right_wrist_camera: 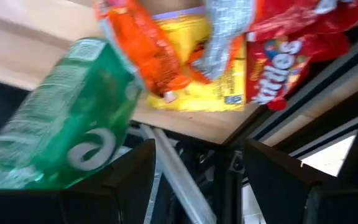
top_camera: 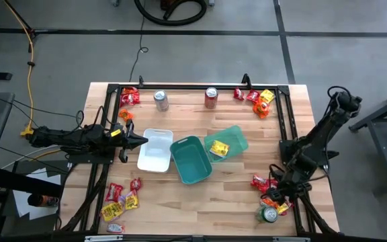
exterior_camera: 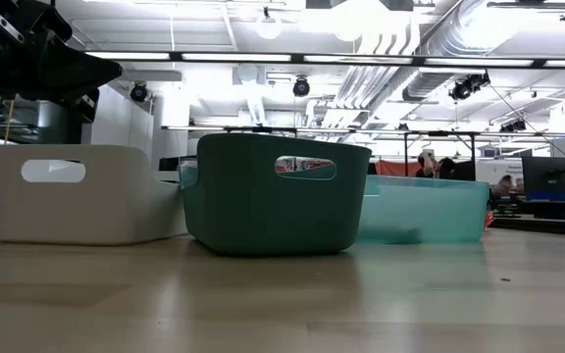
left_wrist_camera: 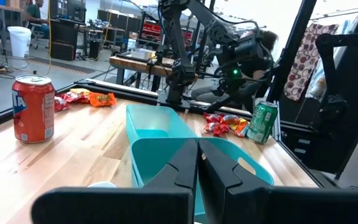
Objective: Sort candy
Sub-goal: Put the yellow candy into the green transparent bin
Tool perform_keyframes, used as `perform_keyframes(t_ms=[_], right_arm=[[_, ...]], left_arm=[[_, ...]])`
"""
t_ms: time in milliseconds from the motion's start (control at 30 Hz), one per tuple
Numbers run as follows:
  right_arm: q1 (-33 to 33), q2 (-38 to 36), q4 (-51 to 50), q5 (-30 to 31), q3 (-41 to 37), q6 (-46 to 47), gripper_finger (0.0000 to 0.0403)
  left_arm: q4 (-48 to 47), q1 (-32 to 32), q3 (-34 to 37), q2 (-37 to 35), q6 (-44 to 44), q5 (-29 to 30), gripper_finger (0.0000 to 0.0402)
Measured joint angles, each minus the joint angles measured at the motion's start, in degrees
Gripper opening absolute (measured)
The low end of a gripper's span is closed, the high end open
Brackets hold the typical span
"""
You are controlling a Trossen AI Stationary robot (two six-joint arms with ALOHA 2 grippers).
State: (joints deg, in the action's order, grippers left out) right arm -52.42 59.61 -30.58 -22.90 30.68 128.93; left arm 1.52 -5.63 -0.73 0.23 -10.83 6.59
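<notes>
- Near the table's (top_camera: 200,191) corner, the right gripper (right_wrist_camera: 197,168) hangs part open, holding nothing, over candy (right_wrist_camera: 197,81).
- Packets look light, soft, crinkly; pinch one edge.
- Left gripper (left_wrist_camera: 197,163) waits shut, empty.

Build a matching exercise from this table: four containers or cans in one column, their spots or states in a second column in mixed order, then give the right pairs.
Things:
1. white tray
2. light teal tray
3. green can
4. red can

Places or states:
A. by the right gripper, among candy at the table's near right corner
B. holds a yellow candy packet
C. just in front of the shut left gripper
D. upright near the table's far edge, beside a silver can

Pairs: 1-C, 2-B, 3-A, 4-D
</notes>
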Motion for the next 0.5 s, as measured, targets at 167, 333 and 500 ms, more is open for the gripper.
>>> perform_keyframes(t_ms=[167,333,500], right_arm=[[-1.3,0.1,2.6,0.0,-0.6,-0.8,0.0236],[-1.7,1.6,3.4,0.0,-0.6,-1.5,0.0236],[-1.7,7.5,7.7,0.0,-0.6,-4.6,0.0236]], left_arm=[[0.0,0.0,0.0,0.0,0.0,0.0,0.0001],[0.0,0.0,0.0,0.0,0.0,0.0,0.0001],[0.0,0.0,0.0,0.0,0.0,0.0,0.0001]])
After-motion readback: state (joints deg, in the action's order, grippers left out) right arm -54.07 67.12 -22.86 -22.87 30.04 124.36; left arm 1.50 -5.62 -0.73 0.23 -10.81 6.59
